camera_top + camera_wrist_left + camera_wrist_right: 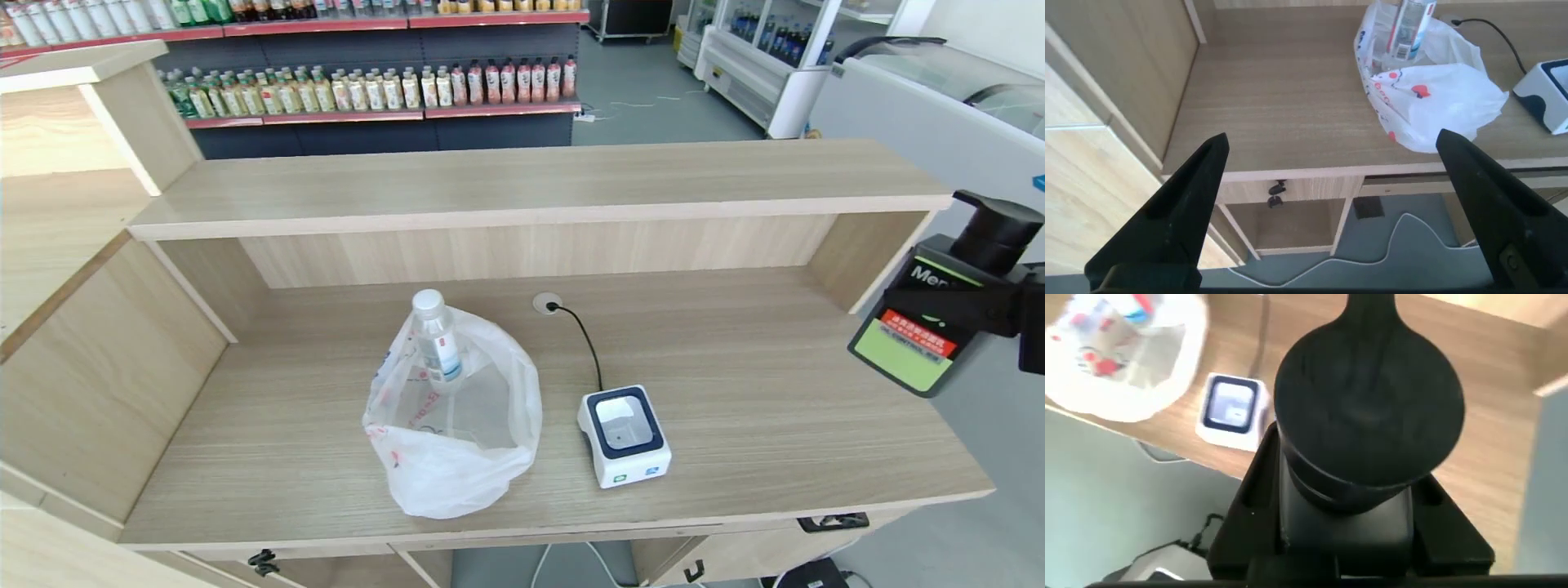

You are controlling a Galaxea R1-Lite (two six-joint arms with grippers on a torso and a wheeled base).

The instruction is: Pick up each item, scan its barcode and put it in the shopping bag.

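A white plastic shopping bag (453, 425) stands open on the wooden counter (735, 392), with a clear water bottle (435, 339) upright inside it. To the bag's right sits the white barcode scanner (624, 435), window up. My right gripper (1030, 314) is off the counter's right end, shut on a black-capped container (939, 318) with a green and black label, tilted. From the right wrist, the container's black cap (1368, 400) is to the right of the scanner (1231, 412) and bag (1127, 367). My left gripper (1331, 204) hangs open before the counter's front edge, short of the bag (1429, 90).
A raised ledge (531, 188) runs along the counter's back, and a wooden side wall (106, 367) closes its left end. The scanner's black cable (584, 339) leads to a hole in the counter. Drink shelves (367, 90) and a freezer (939, 98) stand behind.
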